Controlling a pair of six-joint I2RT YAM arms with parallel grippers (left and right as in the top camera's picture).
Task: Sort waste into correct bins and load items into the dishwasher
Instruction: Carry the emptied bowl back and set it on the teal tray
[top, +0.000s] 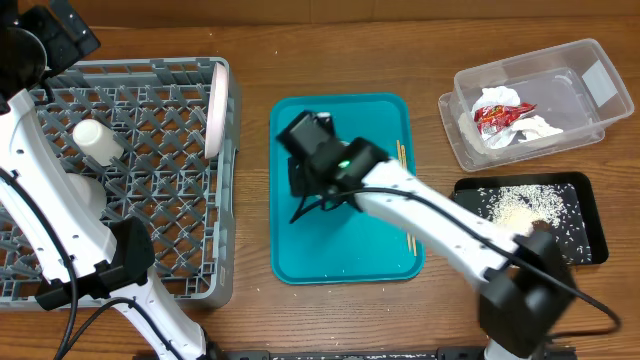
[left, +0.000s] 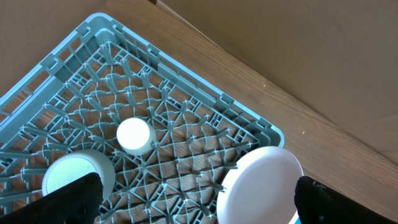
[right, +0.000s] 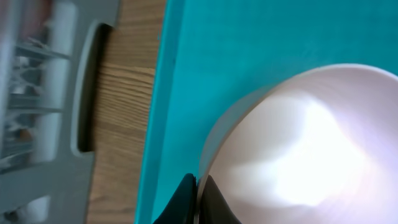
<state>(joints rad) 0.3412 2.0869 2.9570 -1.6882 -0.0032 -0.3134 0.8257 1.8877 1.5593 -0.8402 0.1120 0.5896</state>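
My right fingers (right: 214, 202) sit at the bottom edge of the wrist view, drawn close on the rim of a white bowl (right: 298, 143), one tip inside and one outside as far as I can tell. The bowl fills the lower right of that view, over the teal tray (right: 249, 37); I cannot tell whether it is lifted. Left of the tray's edge runs a strip of desk (right: 124, 93), then the grey rack (right: 56, 162) at far left.

From above, the chopsticks (top: 402, 160) lie along the tray's right side. At upper right the clear tub (top: 590, 60) holds the wrapper (top: 500, 112), and below it the black bin (top: 590, 200) holds rice (top: 525, 205).

My left fingers (left: 68, 199) are spread wide and empty above the rack, where a plate (left: 258, 183) stands on edge, with a cup (left: 134, 135) and a second bowl (left: 78, 177) nearby.

I judge the sorting done and the loading under way. Next I need to open my right fingers and let go of the bowl over the tray.
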